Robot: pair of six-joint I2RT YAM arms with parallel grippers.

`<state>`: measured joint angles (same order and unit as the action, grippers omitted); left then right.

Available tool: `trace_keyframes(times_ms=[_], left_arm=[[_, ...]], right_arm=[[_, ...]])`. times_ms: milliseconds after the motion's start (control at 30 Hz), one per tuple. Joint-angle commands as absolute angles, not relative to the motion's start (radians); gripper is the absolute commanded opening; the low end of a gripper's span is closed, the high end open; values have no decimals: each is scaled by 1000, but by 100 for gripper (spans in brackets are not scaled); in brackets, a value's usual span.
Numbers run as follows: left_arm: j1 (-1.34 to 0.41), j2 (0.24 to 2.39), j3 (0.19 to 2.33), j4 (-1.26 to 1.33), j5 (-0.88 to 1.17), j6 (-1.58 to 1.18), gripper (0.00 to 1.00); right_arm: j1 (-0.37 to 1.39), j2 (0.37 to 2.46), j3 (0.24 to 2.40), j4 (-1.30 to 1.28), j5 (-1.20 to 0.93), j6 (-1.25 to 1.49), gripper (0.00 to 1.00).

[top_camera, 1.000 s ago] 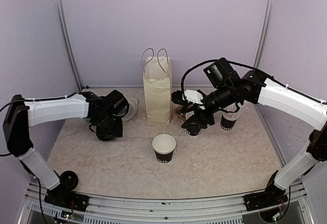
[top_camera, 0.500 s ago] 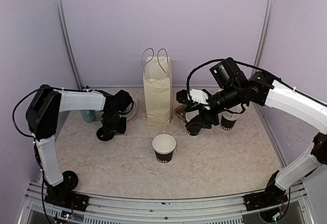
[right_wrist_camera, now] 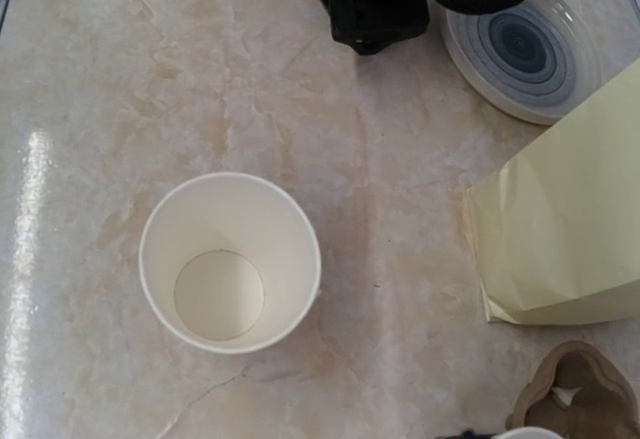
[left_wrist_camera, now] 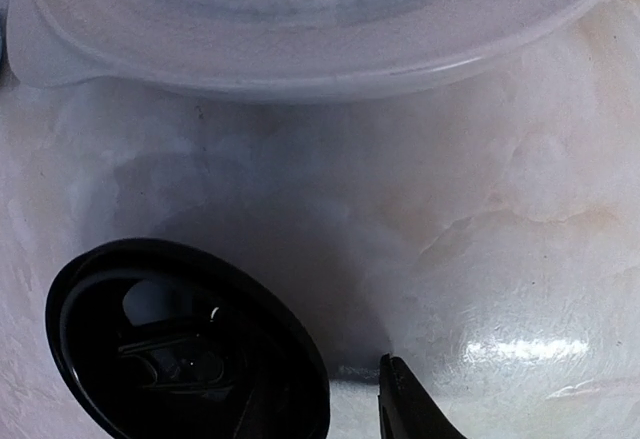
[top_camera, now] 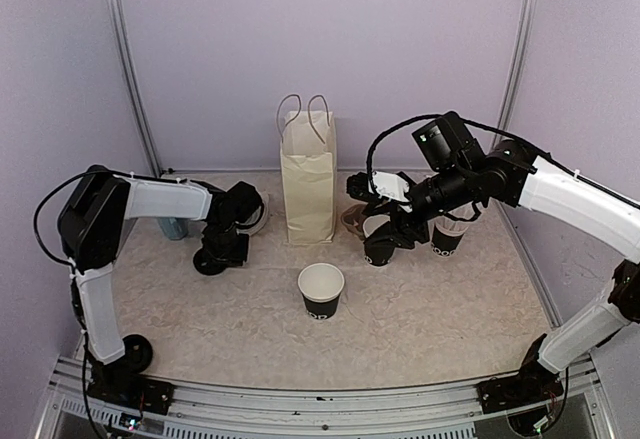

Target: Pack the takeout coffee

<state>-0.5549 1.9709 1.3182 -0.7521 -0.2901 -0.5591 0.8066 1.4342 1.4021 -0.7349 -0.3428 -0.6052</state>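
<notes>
One takeout coffee cup (top_camera: pixel 320 291), black outside and white inside, stands open and lidless in front of the bag; it also shows in the right wrist view (right_wrist_camera: pixel 230 259). A second black cup (top_camera: pixel 378 255) stands right of the bag, with my right gripper (top_camera: pixel 385 239) part open above it; its fingers are outside the wrist view. A round black lid (top_camera: pixel 207 263) lies on the table at the left. My left gripper (top_camera: pixel 222 249) is low over it, open. One fingertip (left_wrist_camera: pixel 405 399) shows just right of the lid (left_wrist_camera: pixel 180 349), a small gap between them.
A tall paper bag (top_camera: pixel 309 184) with handles stands at centre back. A brown cardboard carrier (top_camera: pixel 352 221) lies by its right foot. A black cup with white straws (top_camera: pixel 447 237) stands further right. A clear round dish (top_camera: pixel 258 209) and a blue cup (top_camera: pixel 176 227) sit at the left rear.
My left arm has drawn in and its gripper has settled lower beside the black lid, jaws narrowing. The right arm has shifted slightly right.
</notes>
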Motion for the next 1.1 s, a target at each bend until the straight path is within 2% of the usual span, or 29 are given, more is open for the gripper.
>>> trace_keyframes(times_ms=[0, 267, 400, 533, 633, 700, 800, 900, 1067], left_arm=[[-549, 1993, 1335, -740, -303, -538, 32], [-558, 1985, 1343, -771, -312, -530, 14], [-597, 1930, 1380, -830, -281, -518, 7], [-661, 1813, 1433, -858, -173, -510, 2], [-691, 1701, 1437, -791, -23, -528, 0], [-695, 1625, 1387, -658, 157, -557, 0], [-691, 1474, 1228, -301, 422, -636, 0], [-673, 1325, 1053, 90, 552, -765, 0], [-624, 1253, 853, 630, 726, -1047, 0]], right_arm=[[798, 1445, 1401, -721, -344, -606, 59], [792, 1458, 1418, -716, -341, -601, 58], [769, 1451, 1445, -723, -340, -569, 58], [702, 1445, 1517, -735, -417, -510, 59], [667, 1429, 1541, -715, -477, -484, 65], [664, 1413, 1540, -680, -506, -470, 72], [664, 1389, 1518, -604, -552, -424, 83], [664, 1383, 1495, -537, -618, -387, 90], [671, 1431, 1481, -461, -691, -311, 94]])
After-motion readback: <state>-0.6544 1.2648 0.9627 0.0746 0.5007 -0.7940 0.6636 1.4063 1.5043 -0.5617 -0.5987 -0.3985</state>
